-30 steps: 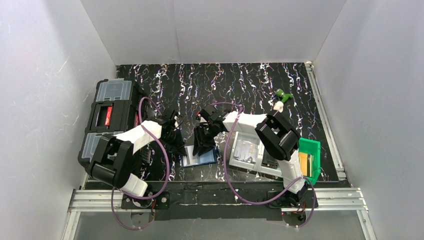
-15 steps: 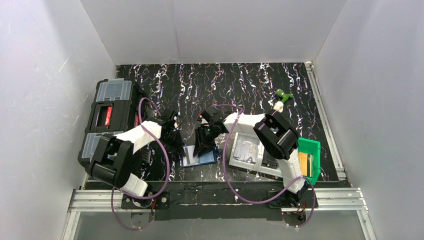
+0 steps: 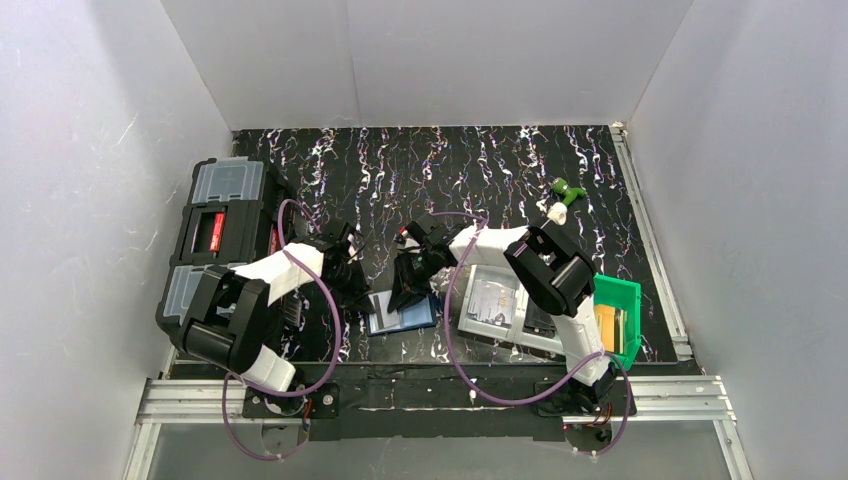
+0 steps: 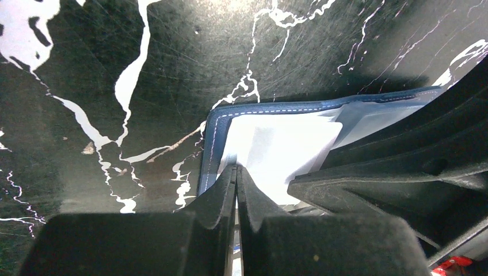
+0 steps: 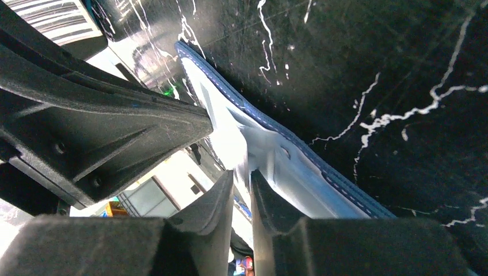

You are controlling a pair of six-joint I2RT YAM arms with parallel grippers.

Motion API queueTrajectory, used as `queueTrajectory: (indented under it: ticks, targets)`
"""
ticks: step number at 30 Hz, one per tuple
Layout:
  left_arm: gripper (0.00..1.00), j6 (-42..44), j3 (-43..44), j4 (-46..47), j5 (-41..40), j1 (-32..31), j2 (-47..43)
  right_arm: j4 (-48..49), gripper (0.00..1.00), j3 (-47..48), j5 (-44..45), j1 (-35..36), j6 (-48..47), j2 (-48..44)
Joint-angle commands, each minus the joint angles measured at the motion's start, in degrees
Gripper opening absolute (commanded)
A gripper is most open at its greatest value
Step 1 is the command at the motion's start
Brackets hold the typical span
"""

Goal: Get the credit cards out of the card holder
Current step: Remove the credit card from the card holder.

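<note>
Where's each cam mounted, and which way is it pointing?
Top external: above and behind the bases, facing down at the table; both arms show, left gripper and right gripper meeting over the card holder.
Left wrist: on the left arm, facing down past its own fingers at the card holder's corner.
Right wrist: on the right arm, facing down past its own fingers at the stitched edge.
Shared: both wrist views show the card holder and the other arm's gripper.
</note>
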Motion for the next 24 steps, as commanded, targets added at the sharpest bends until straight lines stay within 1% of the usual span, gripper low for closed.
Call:
queueTrajectory:
  ticks: [1,3,9,17,24]
  targets:
    - [0.00,-0.65,-2.08,0.56,-2.45,-0.97,2.55,3.69,0.23,-1.20,-2.36,0.17,1.50,0.20]
    - [0.00,-0.83,-2.14,0.22,-3.27,-0.96,2.73,4.31,0.21,-2.12,-2.40,-0.01,1.82,-0.01]
    - [0.00,-0.60,-1.95,-2.41,-6.44,-0.96,2.73,7.50,0.22,-5.46,-3.07,-1.28,3.11,-0.80]
    - [0.00,-1.11,-1.41,-2.66,-6.71,-0.96,4.03,10.58,0.22,-7.43,-3.82,-1.64,5.07,-1.42]
    - [0.00,-0.94,-1.05,-3.72,-7.84,-0.96,3.42,11.63,0.13,-8.29,-3.59,-2.20,5.65,-2.08]
